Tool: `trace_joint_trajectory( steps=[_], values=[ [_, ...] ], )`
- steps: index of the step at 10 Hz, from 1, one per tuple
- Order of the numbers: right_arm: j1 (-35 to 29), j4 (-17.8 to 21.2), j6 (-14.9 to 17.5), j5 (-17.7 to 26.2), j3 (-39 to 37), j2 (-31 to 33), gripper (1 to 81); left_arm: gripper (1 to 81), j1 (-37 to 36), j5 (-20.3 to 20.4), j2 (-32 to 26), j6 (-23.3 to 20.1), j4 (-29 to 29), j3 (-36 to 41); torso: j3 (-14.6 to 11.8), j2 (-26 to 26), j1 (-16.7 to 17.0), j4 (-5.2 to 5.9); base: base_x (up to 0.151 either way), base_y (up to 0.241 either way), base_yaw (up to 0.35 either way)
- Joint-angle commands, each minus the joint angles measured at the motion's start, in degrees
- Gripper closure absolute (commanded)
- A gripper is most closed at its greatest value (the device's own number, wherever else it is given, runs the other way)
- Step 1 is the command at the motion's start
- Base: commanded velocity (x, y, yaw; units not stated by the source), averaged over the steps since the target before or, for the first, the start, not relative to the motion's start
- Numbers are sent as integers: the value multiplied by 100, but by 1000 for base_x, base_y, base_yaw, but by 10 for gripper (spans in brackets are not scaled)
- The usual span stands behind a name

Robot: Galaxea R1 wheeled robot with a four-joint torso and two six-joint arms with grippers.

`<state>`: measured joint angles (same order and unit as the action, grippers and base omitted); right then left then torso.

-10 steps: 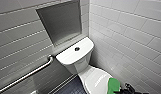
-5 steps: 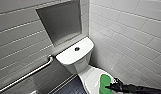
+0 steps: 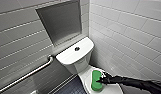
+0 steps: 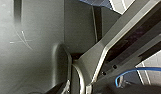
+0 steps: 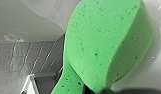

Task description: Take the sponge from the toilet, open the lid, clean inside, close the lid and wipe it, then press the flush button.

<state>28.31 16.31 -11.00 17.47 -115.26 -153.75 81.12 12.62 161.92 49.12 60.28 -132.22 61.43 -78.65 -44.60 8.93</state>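
Green sponge (image 3: 95, 77) noted in your right claw (image 3: 99, 80), which is clenched on the pad's near edge. In the right wrist view the foam is pinched narrow at the grip. The sponge sits over the closed white lid (image 3: 111, 88), directly beneath the claw; whether it touches the lid cannot be told. Beyond the claw, at the far end of the toilet (image 3: 82, 60), the flush button (image 3: 77, 49) sits in the centre of the tank top, well apart from claw and sponge. A metal grab rail (image 3: 28, 75) runs along the tiled wall, to the left of the toilet.
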Motion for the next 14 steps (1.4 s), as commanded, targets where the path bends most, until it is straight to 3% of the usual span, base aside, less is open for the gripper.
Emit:
trace_joint_trajectory(
  steps=[1,4,6,9,14],
  values=[
    [-848,12,-17,530,-468,-351,811,10,49,-189,-80,-42,98,47,0,0,0,0,0,0,0],
    [-594,-532,36,310,-1507,-1073,811,10,76,-189,-106,-42,98,47,0,0,0,0,0,0,0],
    [-278,-681,54,-296,-1525,-1170,811,10,111,-181,-141,-42,98,-32,0,0,0,0,0,0,0],
    [267,-735,54,-332,-1489,-994,811,10,120,-181,-89,-42,107,-67,0,0,0,0,0,0,0],
    [751,-656,-34,-736,452,1087,811,10,120,-189,-45,-42,115,-67,0,0,0,0,0,0,0]
  ],
)
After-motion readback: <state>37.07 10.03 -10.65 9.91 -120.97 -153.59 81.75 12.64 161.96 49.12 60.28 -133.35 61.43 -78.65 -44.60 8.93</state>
